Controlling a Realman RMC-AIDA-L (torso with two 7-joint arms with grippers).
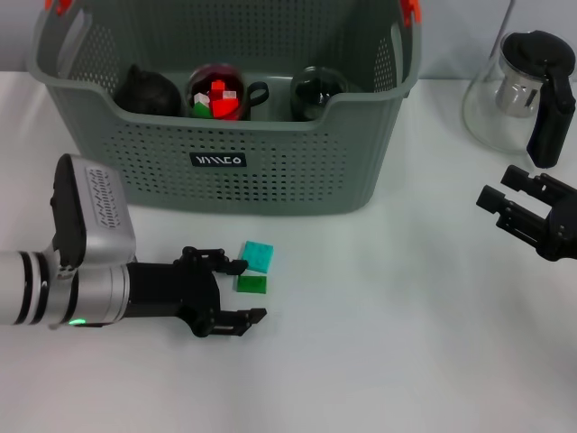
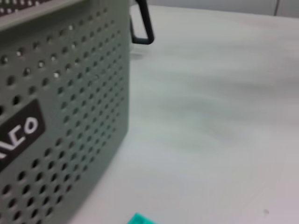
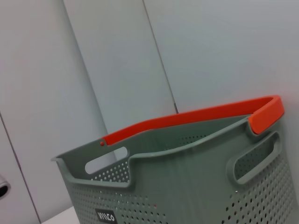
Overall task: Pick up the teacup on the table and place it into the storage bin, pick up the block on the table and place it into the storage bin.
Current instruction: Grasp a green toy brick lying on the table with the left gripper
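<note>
The grey-green storage bin (image 1: 225, 171) stands at the back of the white table; its perforated wall (image 2: 60, 116) fills the left part of the left wrist view and its rim (image 3: 187, 154) shows in the right wrist view. Three teacups sit inside it; the middle teacup (image 1: 216, 93) holds small red, green and white pieces. A teal block (image 1: 259, 255) and a darker green block (image 1: 251, 285) lie on the table in front of the bin. A corner of the teal block (image 2: 140, 219) shows in the left wrist view. My left gripper (image 1: 245, 290) is open, its fingers either side of the green block. My right gripper (image 1: 501, 188) hovers open at the right.
A glass teapot (image 1: 518, 90) with a black lid and handle stands at the back right, just behind my right gripper. Its black handle (image 2: 142, 23) shows past the bin's corner. Orange handle clips (image 3: 196, 119) top the bin's ends.
</note>
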